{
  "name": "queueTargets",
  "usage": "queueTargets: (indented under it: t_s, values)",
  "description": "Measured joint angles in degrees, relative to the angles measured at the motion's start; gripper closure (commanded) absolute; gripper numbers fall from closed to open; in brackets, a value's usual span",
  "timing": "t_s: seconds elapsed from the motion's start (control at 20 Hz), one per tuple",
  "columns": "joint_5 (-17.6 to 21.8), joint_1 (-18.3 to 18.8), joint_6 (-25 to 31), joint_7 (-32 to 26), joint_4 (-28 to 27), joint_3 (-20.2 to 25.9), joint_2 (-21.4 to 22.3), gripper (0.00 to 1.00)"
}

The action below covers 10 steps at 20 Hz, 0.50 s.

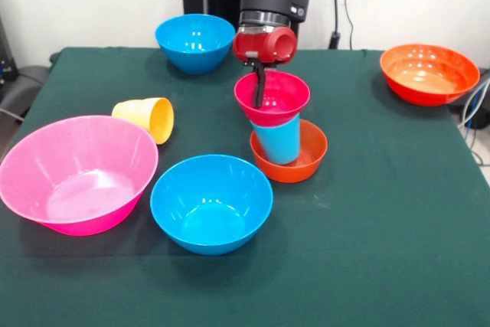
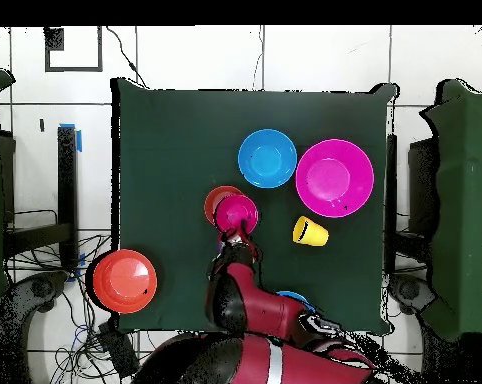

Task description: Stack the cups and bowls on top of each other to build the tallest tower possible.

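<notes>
Nearest blue bowl point(image 1: 211, 202) sits mouth-up; yellow cup point(image 1: 147, 118) lies sideways, mouth rightward.

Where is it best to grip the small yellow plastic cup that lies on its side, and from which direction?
The yellow plastic cup lies tipped over on the green table, with its open mouth facing the right side of the front view. Probably come straight down from above and close across its side walls, near the middle of the body. Its rim is not upward, so a rim pinch from above would likely fail.

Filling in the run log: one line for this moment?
gripper: finger inside small magenta bowl, state unclear | tower: magenta bowl on light blue cup in small orange-red bowl | yellow cup: on its side
</notes>
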<state>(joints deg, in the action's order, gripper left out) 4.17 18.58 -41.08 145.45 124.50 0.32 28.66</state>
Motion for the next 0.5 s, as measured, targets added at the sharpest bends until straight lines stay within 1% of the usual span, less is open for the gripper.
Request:
queueTargets:
  t_s: [0.25, 0.5]
  values:
    - [0.02, 0.28, 0.01, 0.00, -1.45, 0.22, 0.00, 1.00]
    - [0.04, 1.31, 0.04, 0.00, -3.10, 1.59, -0.01, 1.00]
